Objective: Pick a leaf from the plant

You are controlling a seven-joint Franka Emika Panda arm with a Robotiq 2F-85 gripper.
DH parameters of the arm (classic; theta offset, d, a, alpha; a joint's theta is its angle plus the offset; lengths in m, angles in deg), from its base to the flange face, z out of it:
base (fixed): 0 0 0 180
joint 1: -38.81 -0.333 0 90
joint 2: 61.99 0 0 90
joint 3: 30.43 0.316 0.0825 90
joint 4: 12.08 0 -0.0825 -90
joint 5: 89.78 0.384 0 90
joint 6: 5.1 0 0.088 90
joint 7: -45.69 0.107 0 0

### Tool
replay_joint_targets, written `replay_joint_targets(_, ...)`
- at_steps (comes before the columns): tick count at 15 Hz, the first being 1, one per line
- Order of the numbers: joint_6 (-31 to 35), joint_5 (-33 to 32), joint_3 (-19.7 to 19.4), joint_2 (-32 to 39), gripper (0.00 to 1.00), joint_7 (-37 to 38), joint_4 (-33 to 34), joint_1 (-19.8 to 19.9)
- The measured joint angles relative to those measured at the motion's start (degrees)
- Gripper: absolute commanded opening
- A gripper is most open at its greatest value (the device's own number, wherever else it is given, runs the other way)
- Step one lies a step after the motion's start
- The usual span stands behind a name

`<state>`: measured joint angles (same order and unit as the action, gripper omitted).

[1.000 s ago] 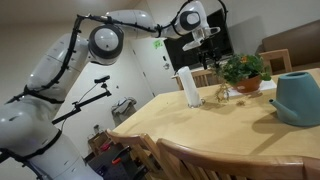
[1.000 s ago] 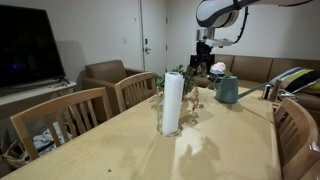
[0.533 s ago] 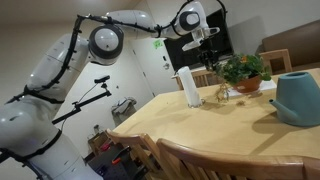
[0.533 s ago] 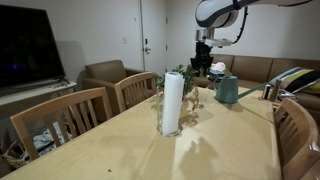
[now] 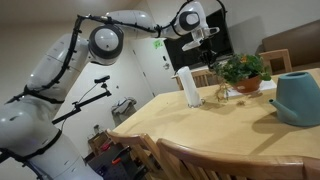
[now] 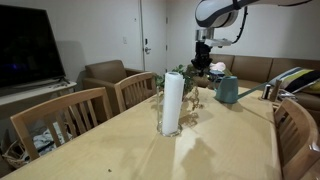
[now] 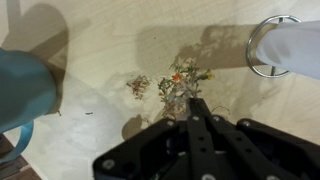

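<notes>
While the gripper (image 5: 206, 40) hangs high above the bench (image 5: 200, 125), the wrist view shows its fingers drawn close together, with nothing visible between them. The plant (image 5: 243, 68) stands in its pot (image 5: 246, 86) near the far edge of the bench, between the white cylinder (image 5: 188, 87) and the watering can (image 5: 298, 98). The wrist view shows part of the plant, its flowered stems, by the fingertips.

Judgement: grasp step, leaf not yet picked. To do it well:
- Open the gripper and centre it over the plant.
- Descend on one outer leaf and close on the blade.
- Pull gently so the pot stays put.
</notes>
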<state>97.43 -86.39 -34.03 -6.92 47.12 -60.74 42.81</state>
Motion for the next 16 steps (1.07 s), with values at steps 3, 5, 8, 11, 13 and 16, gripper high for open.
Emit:
replay_joint_targets(3, 0.14, -0.02, 0.0, -0.11, 0.0, -0.53, 0.01, -0.03)
replay_joint_targets(5, 0.3, -0.28, 0.0, -0.31, 0.0, -1.5, 0.0, -0.11)
replay_joint_targets(8, 0.96, -1.22, 0.0, -0.45, 0.0, -2.76, -0.06, -0.57)
replay_joint_targets(11, 1.46, -2.73, 0.0, -0.46, 0.0, -3.48, -0.34, -1.35)
replay_joint_targets(13, 2.27, -3.91, 0.0, -0.46, 0.0, -3.6, -0.93, -2.01)
replay_joint_targets(16, 4.07, -5.81, 0.0, -0.55, 0.0, -3.78, -2.63, -3.11)
